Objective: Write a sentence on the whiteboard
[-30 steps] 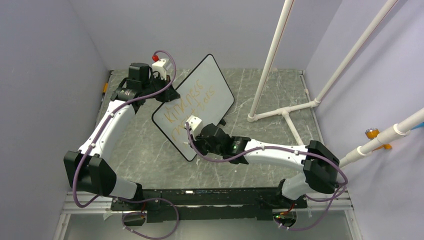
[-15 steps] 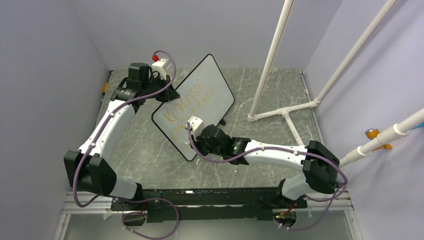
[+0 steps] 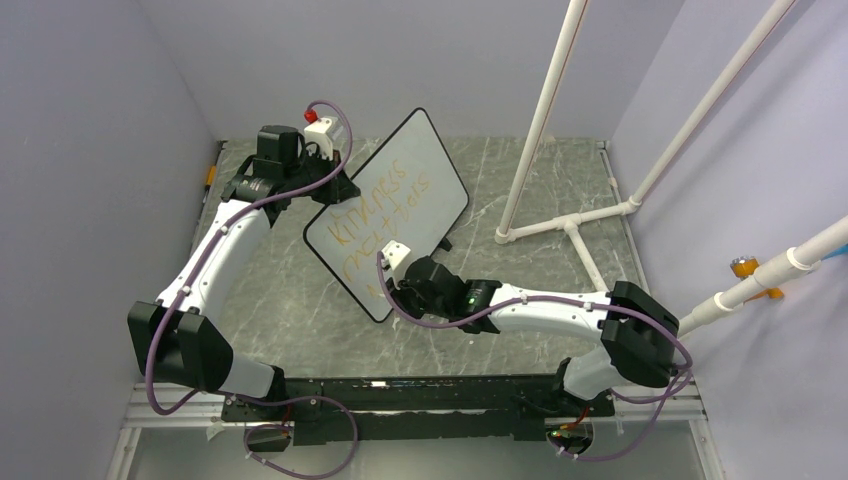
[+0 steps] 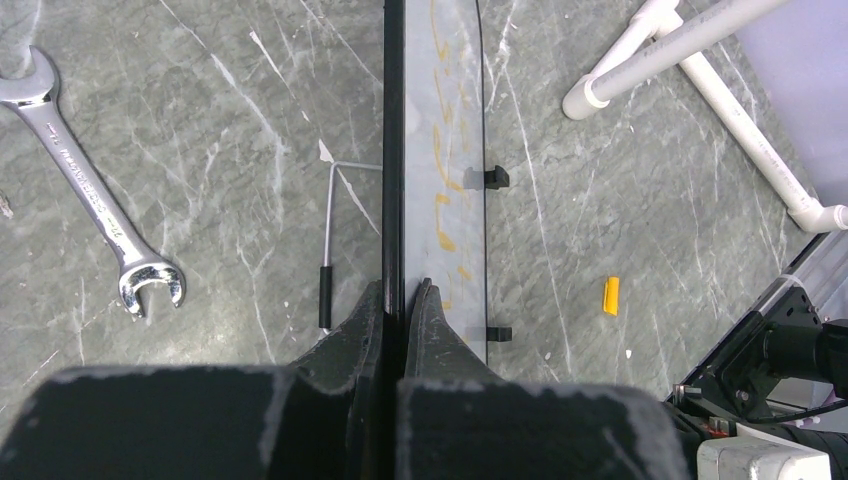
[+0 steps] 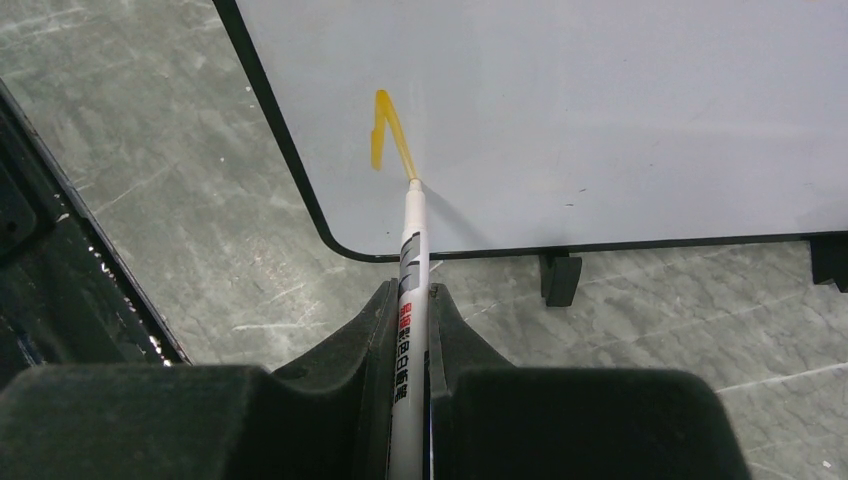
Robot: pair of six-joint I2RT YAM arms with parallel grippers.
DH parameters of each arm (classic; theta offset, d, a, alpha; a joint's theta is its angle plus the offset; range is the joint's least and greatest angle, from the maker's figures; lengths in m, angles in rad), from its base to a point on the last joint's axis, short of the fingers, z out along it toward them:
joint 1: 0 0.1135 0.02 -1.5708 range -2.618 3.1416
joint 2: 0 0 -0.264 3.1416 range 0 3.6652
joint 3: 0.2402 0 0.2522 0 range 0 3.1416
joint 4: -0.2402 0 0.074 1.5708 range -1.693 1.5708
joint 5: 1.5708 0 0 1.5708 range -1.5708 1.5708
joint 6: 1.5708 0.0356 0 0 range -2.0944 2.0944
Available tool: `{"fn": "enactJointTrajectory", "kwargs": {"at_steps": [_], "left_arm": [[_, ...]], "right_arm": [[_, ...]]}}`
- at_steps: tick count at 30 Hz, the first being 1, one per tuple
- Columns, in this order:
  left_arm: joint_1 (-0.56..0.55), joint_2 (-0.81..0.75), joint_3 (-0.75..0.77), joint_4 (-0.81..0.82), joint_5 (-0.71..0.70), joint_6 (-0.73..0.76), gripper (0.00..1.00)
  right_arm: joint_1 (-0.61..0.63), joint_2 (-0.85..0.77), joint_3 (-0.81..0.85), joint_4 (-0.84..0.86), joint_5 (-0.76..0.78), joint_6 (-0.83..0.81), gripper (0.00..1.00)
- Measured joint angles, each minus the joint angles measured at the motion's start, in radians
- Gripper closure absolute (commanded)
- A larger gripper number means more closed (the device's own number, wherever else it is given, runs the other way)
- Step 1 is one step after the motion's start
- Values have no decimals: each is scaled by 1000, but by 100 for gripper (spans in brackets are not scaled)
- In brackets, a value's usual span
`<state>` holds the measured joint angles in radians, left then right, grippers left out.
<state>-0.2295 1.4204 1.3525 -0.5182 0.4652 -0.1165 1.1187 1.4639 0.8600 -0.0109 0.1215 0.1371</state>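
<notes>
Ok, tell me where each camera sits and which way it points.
Top external: above and behind, looking down; left arm, right arm and the whiteboard show.
Left wrist: looks along the whiteboard's edge; left fingers clamp its frame.
Right wrist: faces the whiteboard's lower corner; right fingers hold the marker.
All three share the whiteboard.

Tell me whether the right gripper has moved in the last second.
Yes: the right gripper shifted slightly down-right against the whiteboard, toward its near corner.

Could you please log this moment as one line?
left gripper: clamps whiteboard edge | right gripper: holds marker, tip on whiteboard | sentence: two lines done, third begun
</notes>
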Motion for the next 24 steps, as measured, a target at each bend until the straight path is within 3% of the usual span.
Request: {"fn": "enactJointTrajectory", "kwargs": {"at_steps": [24], "left_arm": [[-4, 0, 0, 2, -9, -8, 100]], "right_arm": [[-5, 23, 139, -98, 40, -16, 100]]}}
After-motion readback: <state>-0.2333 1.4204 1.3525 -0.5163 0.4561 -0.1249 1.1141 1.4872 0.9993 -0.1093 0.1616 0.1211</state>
